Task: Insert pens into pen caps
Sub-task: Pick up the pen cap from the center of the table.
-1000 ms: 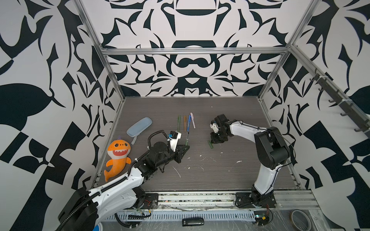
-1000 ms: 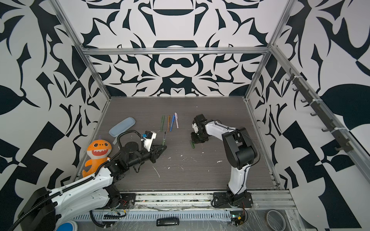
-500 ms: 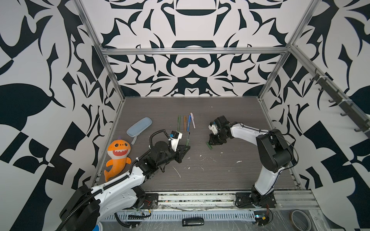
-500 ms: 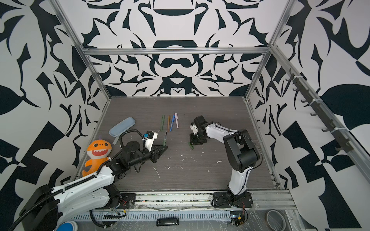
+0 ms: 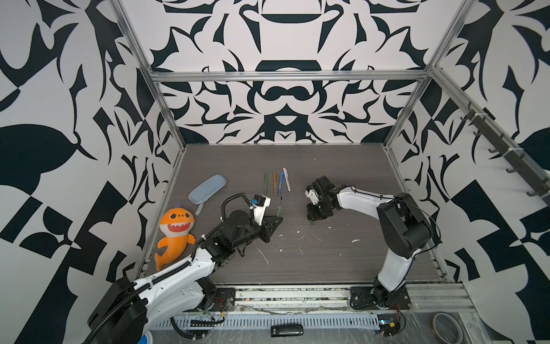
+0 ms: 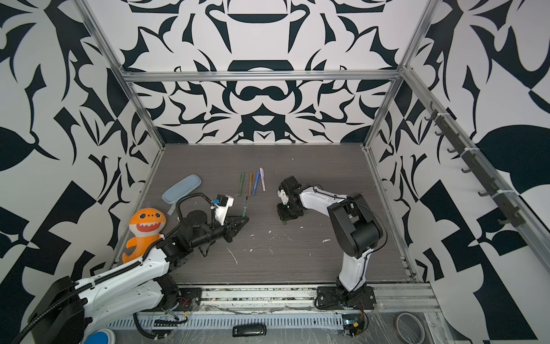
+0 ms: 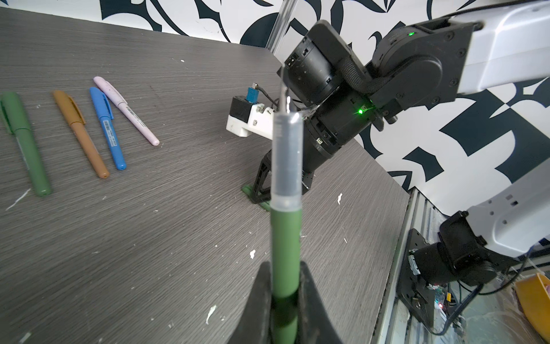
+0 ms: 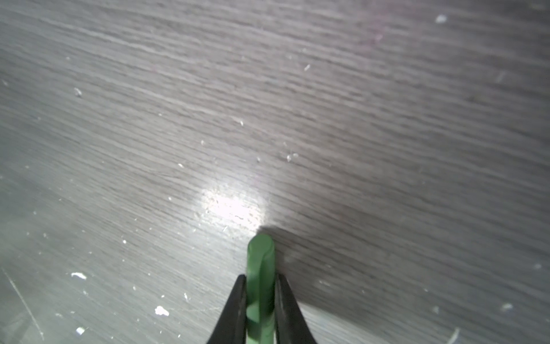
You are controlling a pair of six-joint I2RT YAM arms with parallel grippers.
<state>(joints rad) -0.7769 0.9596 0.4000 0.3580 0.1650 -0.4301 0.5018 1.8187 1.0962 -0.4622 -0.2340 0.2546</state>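
Grey wood-grain tabletop (image 5: 342, 262) is enclosed by black-and-white patterned walls (image 5: 282, 104). An uncapped green pen (image 7: 285, 238) is clamped between the jaws of the left gripper (image 7: 285, 269), standing up out of them, dark tip uppermost. A green cap (image 8: 261, 253) is pinched by the right gripper (image 8: 260, 278) down at the tabletop, its long axis along the fingers (image 8: 235, 303), rounded end projecting beyond them.
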